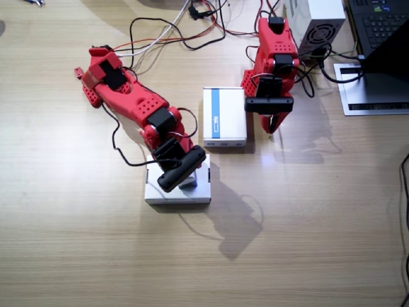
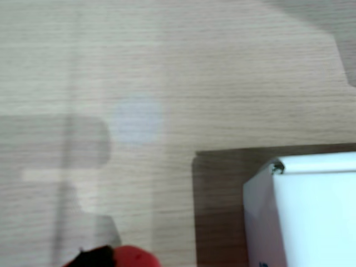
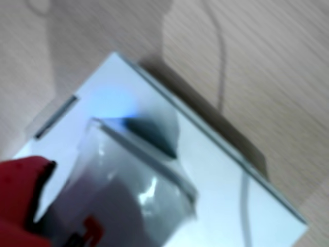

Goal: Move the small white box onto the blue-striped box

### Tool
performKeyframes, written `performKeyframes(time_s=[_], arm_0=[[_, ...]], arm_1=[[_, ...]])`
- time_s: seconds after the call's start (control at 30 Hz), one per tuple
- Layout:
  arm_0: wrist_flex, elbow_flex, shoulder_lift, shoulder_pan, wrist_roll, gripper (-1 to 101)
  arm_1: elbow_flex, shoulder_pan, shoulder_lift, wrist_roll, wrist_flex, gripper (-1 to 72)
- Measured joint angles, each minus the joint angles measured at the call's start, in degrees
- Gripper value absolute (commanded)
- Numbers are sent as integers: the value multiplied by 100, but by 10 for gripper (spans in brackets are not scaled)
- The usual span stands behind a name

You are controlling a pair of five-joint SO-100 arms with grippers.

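Two red arms are standing at one wooden table (image 1: 307, 243), and three boxes are lying on it. The right arm (image 1: 131, 102) is leaning over a plain white flat box (image 1: 172, 192), and its right gripper (image 1: 185, 174) is hiding most of what is under it. In a wrist view the small white box (image 3: 136, 193) is showing as a blurred grey and white carton with a red mark, sitting on top of the plain white flat box (image 3: 205, 170), with a red finger (image 3: 20, 190) just beside it; whether the jaws are pressing it I cannot tell. The left arm (image 1: 275, 51) is hanging beside the blue-striped box (image 1: 223, 116), and its left gripper (image 1: 273, 125) is pointing down with the fingertips together, holding nothing. In a wrist view only one white corner of the blue-striped box (image 2: 306, 211) is showing, cut off by the edge. Several cables (image 1: 172, 29) and a laptop (image 1: 377, 25) are lying at the far side.
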Motion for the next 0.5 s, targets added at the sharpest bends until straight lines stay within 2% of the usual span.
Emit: performKeyframes(time_s=[0.23,0.37,0.43,0.5], arm_0=[[0,0,9,-53,0,0],[-62,0,18,-53,-53,0],[-308,0,18,-53,-229,0],[-475,0,18,-53,-492,0]], arm_1=[[-325,-26,211,132,0,433],[510,-9,1819,290,0,419],[1600,-26,2918,334,0,294],[2865,-18,3999,334,-9,59]])
